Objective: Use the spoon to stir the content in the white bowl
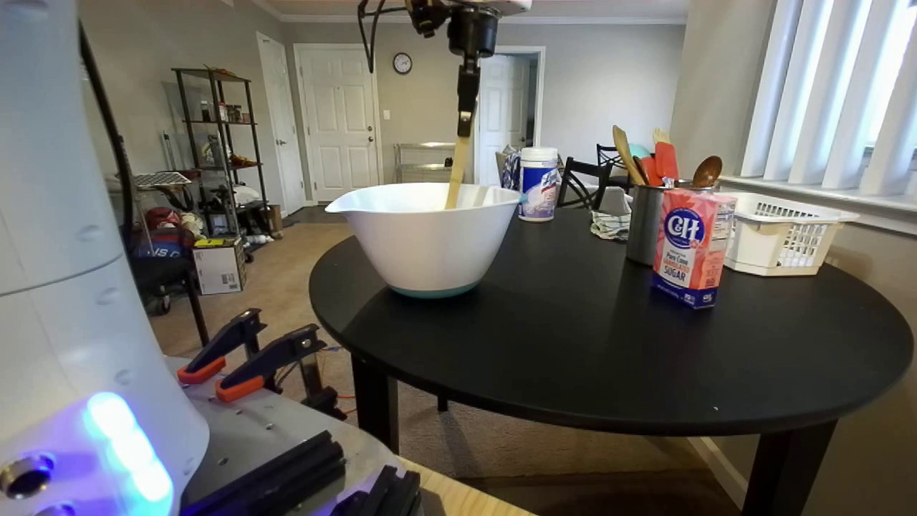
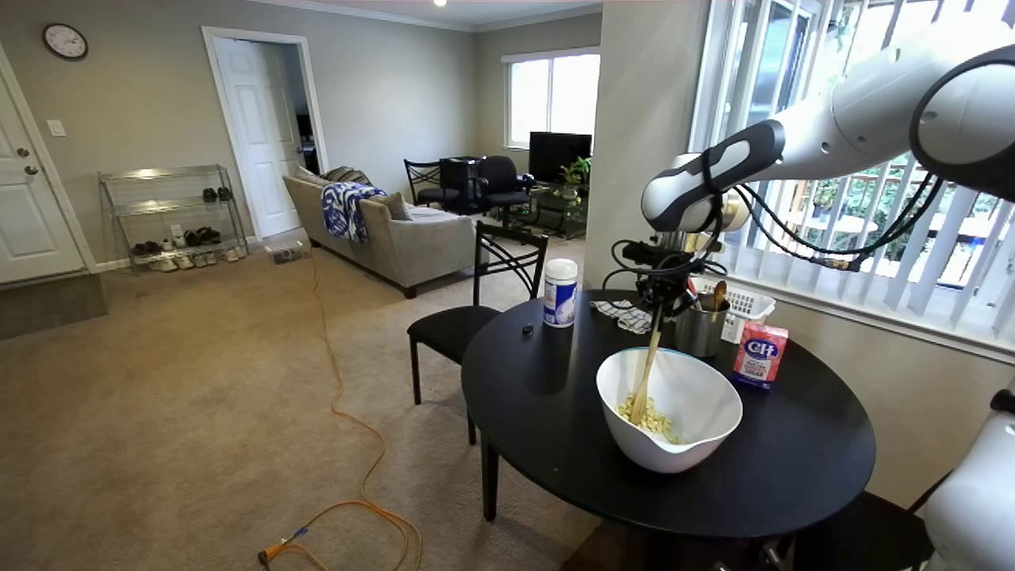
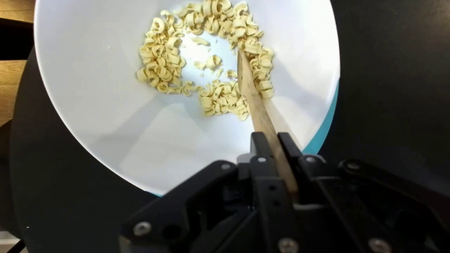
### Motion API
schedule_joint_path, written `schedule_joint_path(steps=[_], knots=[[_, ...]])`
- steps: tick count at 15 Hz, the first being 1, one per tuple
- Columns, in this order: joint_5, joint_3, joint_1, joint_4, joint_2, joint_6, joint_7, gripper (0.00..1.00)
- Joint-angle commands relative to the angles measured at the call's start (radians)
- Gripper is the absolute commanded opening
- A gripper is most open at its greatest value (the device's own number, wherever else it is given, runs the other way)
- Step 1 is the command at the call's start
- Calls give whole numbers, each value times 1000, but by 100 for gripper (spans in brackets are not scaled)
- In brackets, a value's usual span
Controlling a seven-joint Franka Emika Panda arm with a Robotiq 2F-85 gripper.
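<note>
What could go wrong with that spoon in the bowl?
The gripper pinches the spoon near its upper end, so the spoon might twist or slip. A fast sweep could flick loose yellow pieces out. Nothing in view steadies the white bowl, so a hard push might slide it on the black table.

Bright daylight through the blinds (image 1: 804,93), soft shadows inside the white bowl (image 3: 88,70)

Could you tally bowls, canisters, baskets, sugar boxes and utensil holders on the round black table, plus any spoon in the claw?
White bowl: 1
Spoon in gripper: 1
Canister: 1
Basket: 1
Sugar box: 1
Utensil holder: 1
Total: 6
</note>
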Motion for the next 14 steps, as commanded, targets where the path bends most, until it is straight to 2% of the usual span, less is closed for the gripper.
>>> schedule_joint_path(steps=[1, 14], knots=[[-9, -8, -14, -29, -7, 56, 13, 3], [-74, -32, -20, -49, -12, 42, -12, 3]])
